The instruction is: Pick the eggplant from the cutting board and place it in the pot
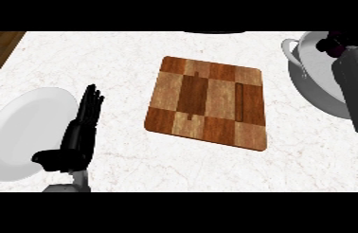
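Note:
The wooden cutting board [208, 103] lies in the middle of the counter with nothing on it. At the right edge stands the grey pot [312, 78], partly cut off by the view. My right hand [328, 43] hangs over the pot's far rim, its fingers curled round a dark purplish thing, the eggplant [340, 50], which is mostly hidden by the hand. The grey right forearm crosses the pot's opening. At the lower left my left hand [82, 128] rests open, fingers straight and pointing away from me.
A white plate [31, 128] sits at the left edge, right beside my left hand. A brown strip of counter edge [8, 42] shows at the top left. A dark object peeks in at the top middle.

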